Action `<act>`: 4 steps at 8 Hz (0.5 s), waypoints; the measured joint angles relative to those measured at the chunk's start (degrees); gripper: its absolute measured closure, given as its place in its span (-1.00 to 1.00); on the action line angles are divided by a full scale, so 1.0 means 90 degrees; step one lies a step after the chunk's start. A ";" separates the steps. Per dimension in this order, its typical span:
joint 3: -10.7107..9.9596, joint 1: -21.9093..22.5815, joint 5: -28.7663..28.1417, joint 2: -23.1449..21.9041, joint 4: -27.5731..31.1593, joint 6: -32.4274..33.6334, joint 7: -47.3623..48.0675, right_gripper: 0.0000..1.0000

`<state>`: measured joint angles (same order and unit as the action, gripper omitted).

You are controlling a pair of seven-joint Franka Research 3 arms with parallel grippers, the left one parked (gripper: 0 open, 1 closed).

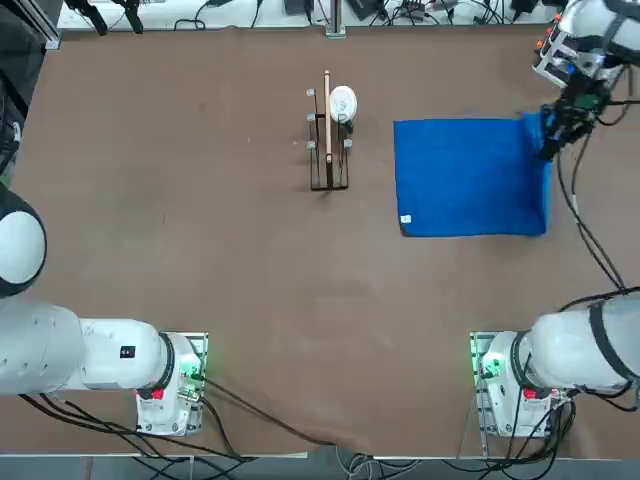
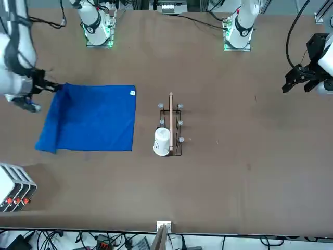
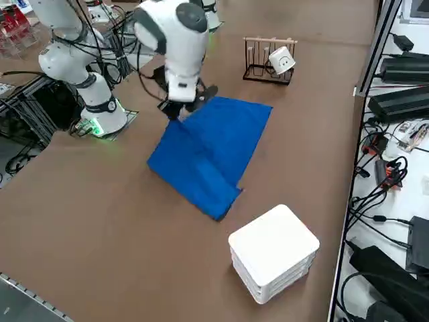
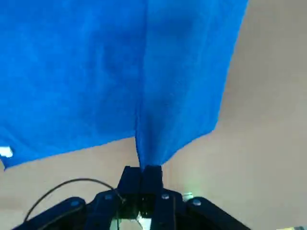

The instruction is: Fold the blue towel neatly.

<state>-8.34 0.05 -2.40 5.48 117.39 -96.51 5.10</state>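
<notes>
The right gripper (image 4: 142, 173) was pinched tight on an edge of the blue towel (image 1: 470, 177), its fingers pressed together with the cloth rising in a ridge between them. It gripped the side of the towel farthest from the wire rack (image 1: 328, 150). That edge was lifted off the brown table (image 1: 200, 230); the remainder lay flat beside the rack, white tag (image 1: 405, 219) at a corner.

Right gripper (image 4: 141, 173) pinches blue towel (image 4: 144, 76) edge.
</notes>
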 joint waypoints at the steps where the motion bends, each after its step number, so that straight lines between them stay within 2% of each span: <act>1: 0.0001 0.0519 -0.0006 -0.0007 0.0044 0.0025 0.0169 0.96; 4: 0.0014 0.1965 -0.0319 0.0016 0.0103 -0.0150 0.1287 0.96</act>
<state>-8.21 17.73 -5.27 5.63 118.32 -97.86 16.69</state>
